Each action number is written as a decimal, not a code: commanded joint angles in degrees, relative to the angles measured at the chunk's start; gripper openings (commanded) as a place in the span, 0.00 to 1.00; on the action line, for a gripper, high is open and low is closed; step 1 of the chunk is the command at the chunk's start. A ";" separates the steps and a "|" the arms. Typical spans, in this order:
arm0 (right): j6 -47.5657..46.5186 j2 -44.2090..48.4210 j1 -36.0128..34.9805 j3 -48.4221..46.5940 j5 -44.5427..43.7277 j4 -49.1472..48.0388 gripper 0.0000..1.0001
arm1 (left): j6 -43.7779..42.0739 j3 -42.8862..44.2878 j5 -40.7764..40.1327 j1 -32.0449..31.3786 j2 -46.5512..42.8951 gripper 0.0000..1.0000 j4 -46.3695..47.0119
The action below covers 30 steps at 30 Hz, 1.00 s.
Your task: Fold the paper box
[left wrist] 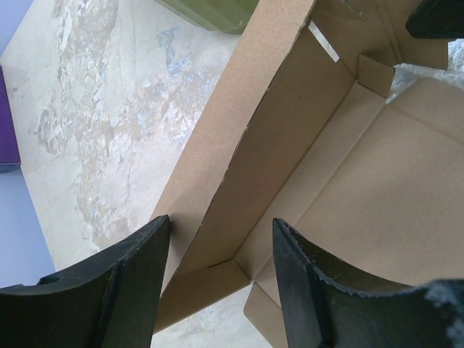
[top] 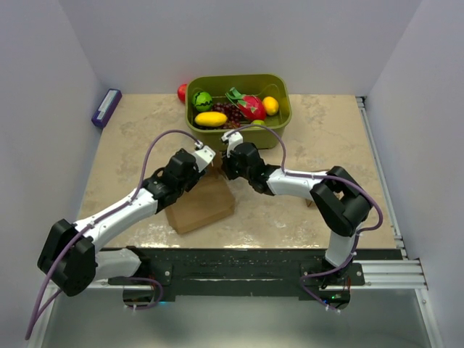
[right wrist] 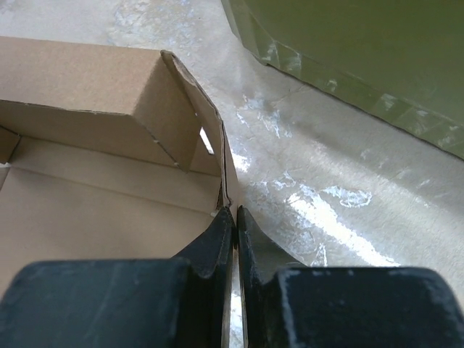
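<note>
1. Two grippers are at the paper box [top: 199, 209], which lies open near the middle of the worktop [top: 326, 138], at about 7 o'clock from the green bin [top: 279, 125].
2. The right gripper [right wrist: 233, 217] is closed to a sliver on the thin upper edge of a box wall, at a corner. The hold looks shallow, with the tips only.
3. The left gripper [left wrist: 221, 239] stands wide and straddles another raised wall, one finger outside and one inside. I cannot confirm contact.
4. Judgement: the walls are being stood up and squared. Close the left gripper on its wall first, then bend along the crease, using the right gripper as the anchor.
5. Risk: the tip grip may slip or tear the edge, or the box may slide toward 12 o'clock.
</note>
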<state>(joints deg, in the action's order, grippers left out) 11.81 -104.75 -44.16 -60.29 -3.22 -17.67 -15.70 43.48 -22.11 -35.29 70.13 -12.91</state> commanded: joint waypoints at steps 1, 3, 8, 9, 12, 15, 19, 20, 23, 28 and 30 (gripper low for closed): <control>2.16 -0.54 -0.84 -4.57 1.03 1.58 0.07 | 1.55 -0.77 7.34 -0.22 2.38 0.61 -4.23; 2.95 -0.81 -1.54 -5.79 0.76 2.98 0.06 | 1.55 -0.68 7.69 -0.22 2.56 0.61 -4.23; 3.21 -1.25 -3.30 -7.73 -1.08 5.28 0.06 | 1.64 -0.77 7.96 -0.22 2.56 0.60 -4.32; 3.65 -1.33 -3.39 -7.91 -1.17 5.71 0.06 | 1.64 -0.68 7.96 -0.31 2.56 0.60 -4.32; 4.09 -1.25 -4.00 -7.30 -2.22 5.89 0.06 | 1.64 -0.68 7.96 -0.22 2.47 0.60 -4.41; 4.71 -1.59 -4.18 -5.63 -2.31 4.93 0.06 | 1.73 -0.77 8.22 -0.22 2.56 0.58 -4.41; 6.03 -2.56 -4.53 -3.52 -3.01 3.43 0.06 | 1.47 -0.86 8.40 -0.31 2.82 0.56 -4.32; 6.29 -2.74 -4.53 -3.34 -3.19 3.35 0.07 | 1.47 -0.86 8.66 -0.31 2.82 0.55 -4.32; 6.73 -3.53 -4.53 -3.25 -3.54 3.52 0.07 | 1.20 -1.03 9.36 -0.48 2.82 0.54 -4.23; 6.99 -1.78 -4.62 -3.25 -4.25 5.36 0.09 | 0.85 -1.56 8.66 -1.36 3.17 0.50 -4.14; 7.43 -0.38 -4.53 -3.08 -3.81 6.76 0.13 | 0.68 -1.74 7.52 -1.71 3.00 0.49 -4.06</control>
<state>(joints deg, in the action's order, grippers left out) 17.10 -106.56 -47.72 -64.36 -8.27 -13.61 -16.84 43.62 -22.26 -35.33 70.70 -12.40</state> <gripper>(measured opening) 0.096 0.508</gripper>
